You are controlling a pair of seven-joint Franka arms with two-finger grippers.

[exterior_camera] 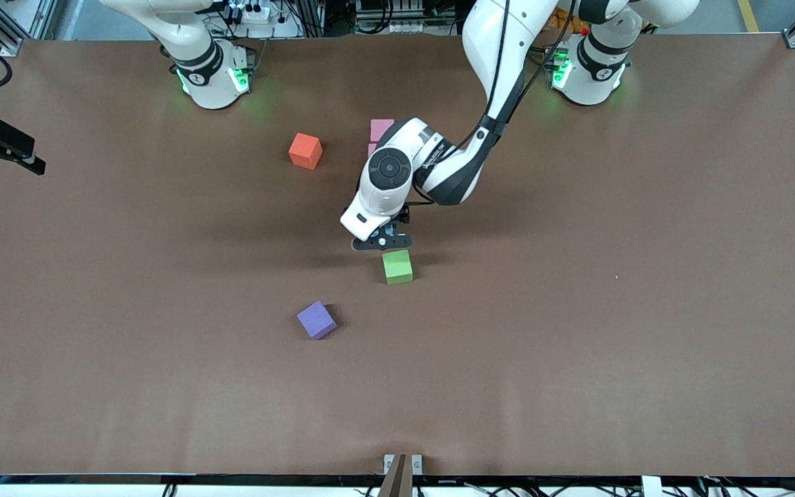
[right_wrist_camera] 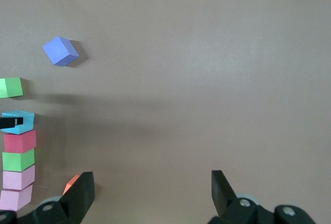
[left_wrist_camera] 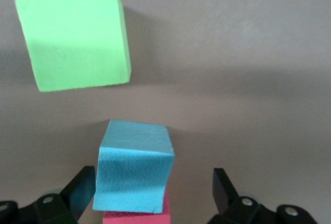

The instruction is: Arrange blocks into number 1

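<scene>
Cubes all matte, foam-like, fine-grained faces, square edges, same size. Table (exterior_camera: 577,310) covered with a dull brown sheet, faint creases toward the camera edge. Front view taken as a clock face centred on the loose green cube (exterior_camera: 397,266) (left_wrist_camera: 72,40) (right_wrist_camera: 10,87): left gripper (exterior_camera: 382,241) (left_wrist_camera: 152,182) sits at about 11 o'clock, low over the table just beside it. Purple cube (exterior_camera: 316,319) (right_wrist_camera: 60,51) at 8 o'clock, nearer the camera, turned corner-on. Orange cube (exterior_camera: 305,150) (right_wrist_camera: 71,185) at 11 o'clock, well apart. Pink cubes (exterior_camera: 381,129) at 12 o'clock, partly hidden by the left wrist. Right wrist view shows a straight row, face to face: two pinks (right_wrist_camera: 19,177), second green cube (right_wrist_camera: 18,160), red cube (right_wrist_camera: 20,142) (left_wrist_camera: 137,218), blue cube (right_wrist_camera: 20,118) (left_wrist_camera: 135,167). A gap separates the blue end from the loose green cube. Left jaws spread, gripping nothing. The blue cube stands between the fingers (left_wrist_camera: 223,185), with clear room on one side and the other finger close alongside. Blue sits slightly skewed against red; cannot tell whether they touch. Right gripper (right_wrist_camera: 152,188) waits high over bare table, jaws wide apart, empty. Open room: broad bare sheet toward both arms' ends and toward the camera edge; the only tight spot is around the row's blue end
</scene>
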